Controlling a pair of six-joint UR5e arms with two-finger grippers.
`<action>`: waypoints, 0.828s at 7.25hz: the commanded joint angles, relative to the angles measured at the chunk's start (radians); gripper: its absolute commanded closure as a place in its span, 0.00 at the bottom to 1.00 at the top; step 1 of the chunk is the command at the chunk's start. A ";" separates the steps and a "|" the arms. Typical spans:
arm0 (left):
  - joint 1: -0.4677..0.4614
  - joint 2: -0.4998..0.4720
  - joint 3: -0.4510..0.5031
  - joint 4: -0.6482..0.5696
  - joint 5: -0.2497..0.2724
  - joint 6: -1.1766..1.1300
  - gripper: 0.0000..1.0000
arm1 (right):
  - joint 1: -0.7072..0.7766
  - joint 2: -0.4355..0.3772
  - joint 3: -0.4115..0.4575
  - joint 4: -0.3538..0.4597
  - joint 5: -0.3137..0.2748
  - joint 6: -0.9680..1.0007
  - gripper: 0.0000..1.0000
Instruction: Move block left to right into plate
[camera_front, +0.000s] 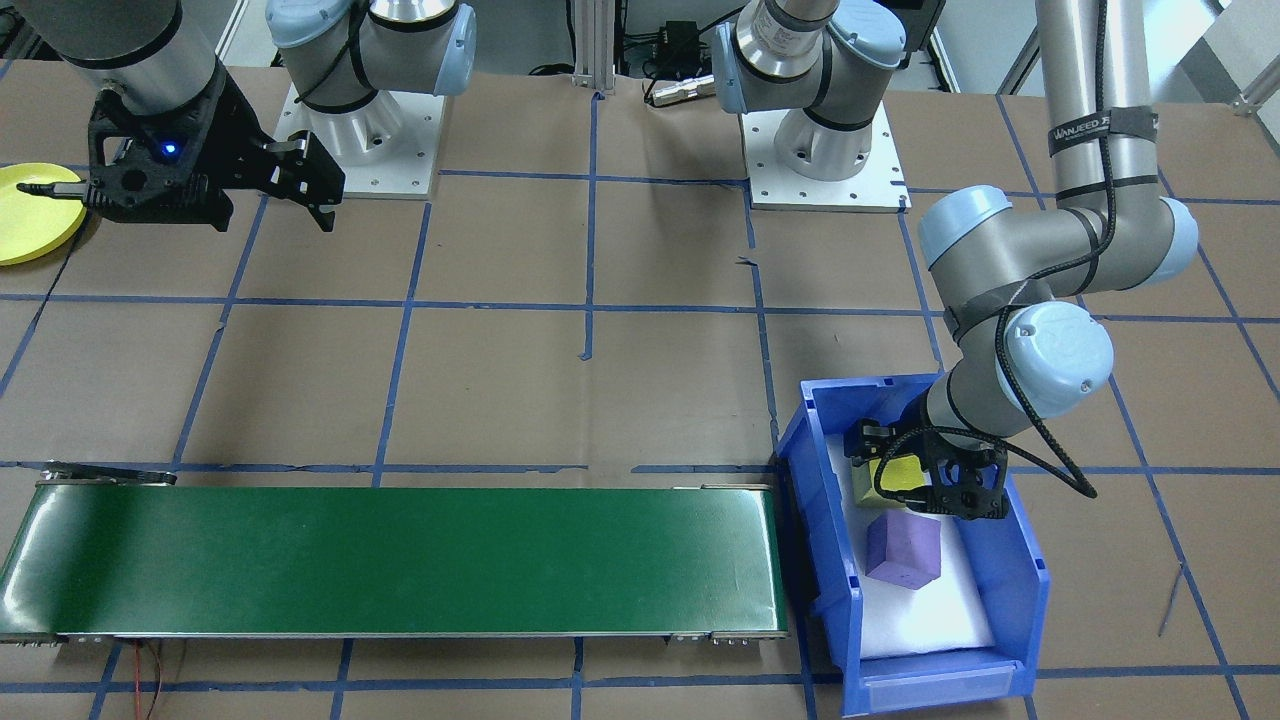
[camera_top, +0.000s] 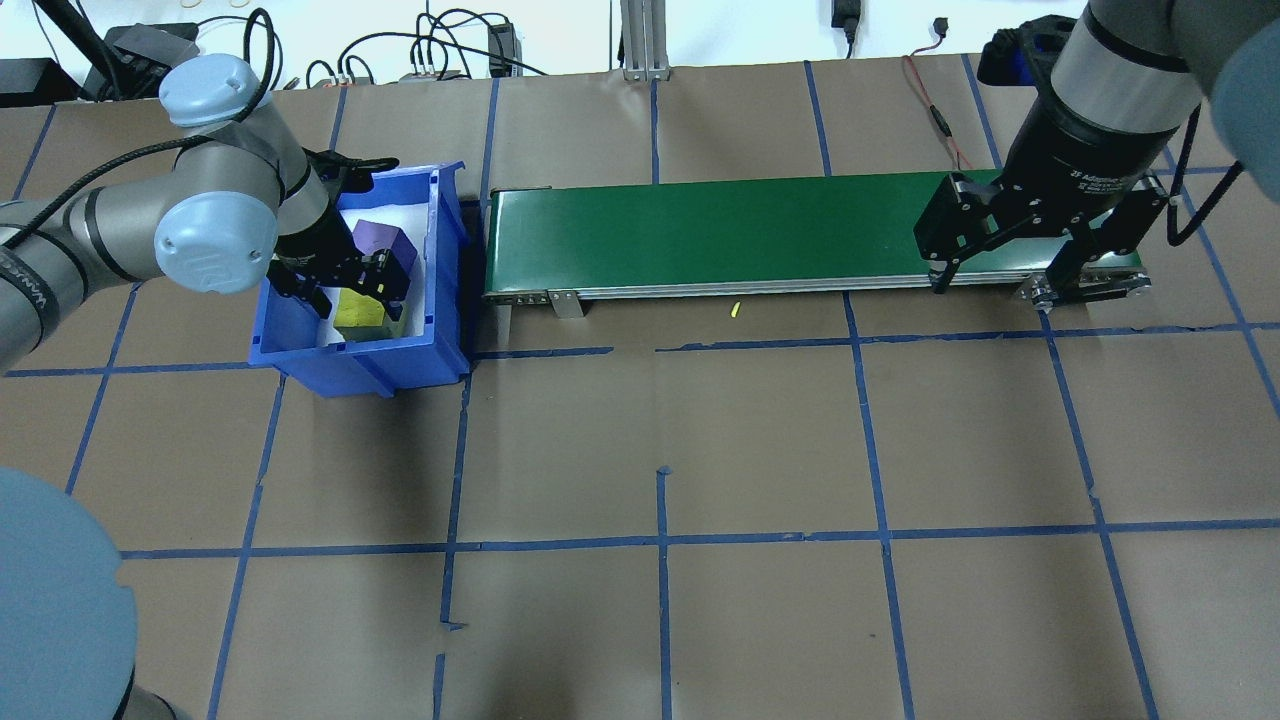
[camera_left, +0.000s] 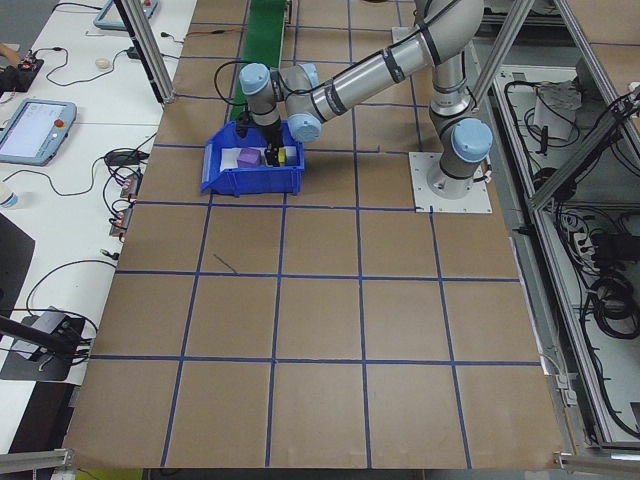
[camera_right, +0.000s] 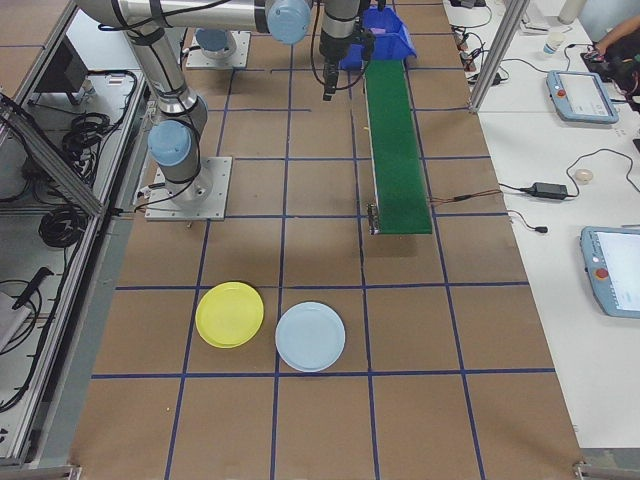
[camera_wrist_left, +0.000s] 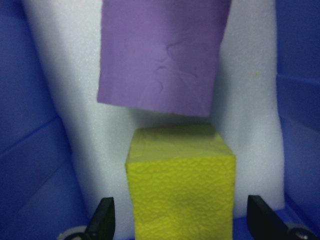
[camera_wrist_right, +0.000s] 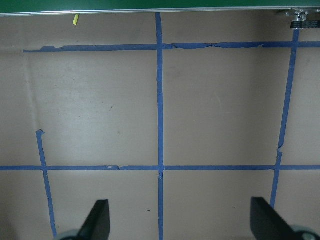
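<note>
Down in the blue bin (camera_front: 1030, 590) goes the left end effector (camera_wrist_left: 182, 225), and much of the yellow foam block (camera_wrist_left: 181, 190) is masked by it in the front-facing view, just a sliver of yellow showing. The wrist camera tells more: fingers (camera_wrist_left: 102, 225) spread, one either side of the block with a gap on each side, not pinching it. The block is a dimpled lime-yellow cube on white foam padding (camera_wrist_left: 65, 100), with a purple foam block (camera_wrist_left: 162, 55) just beyond it (its top cut off by the frame edge). The yellow plate (camera_right: 230, 314) sits well away at the robot's right end of the desk (camera_top: 760, 450), beside a pale-blue plate (camera_right: 310, 337); front-facing, it is cropped at the edge. The right end effector (camera_top: 990, 280) hangs spread over the desk by the green conveyor (camera_top: 720, 235), holding nothing.
</note>
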 joint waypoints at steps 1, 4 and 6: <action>-0.001 0.007 0.007 0.007 0.008 -0.019 0.73 | -0.001 0.003 0.003 -0.003 0.000 0.002 0.00; -0.004 0.082 0.216 -0.211 -0.004 -0.057 0.71 | -0.001 0.003 0.003 -0.003 0.002 0.002 0.00; -0.099 0.113 0.283 -0.249 -0.012 -0.172 0.68 | -0.001 0.003 0.003 -0.003 0.002 0.003 0.00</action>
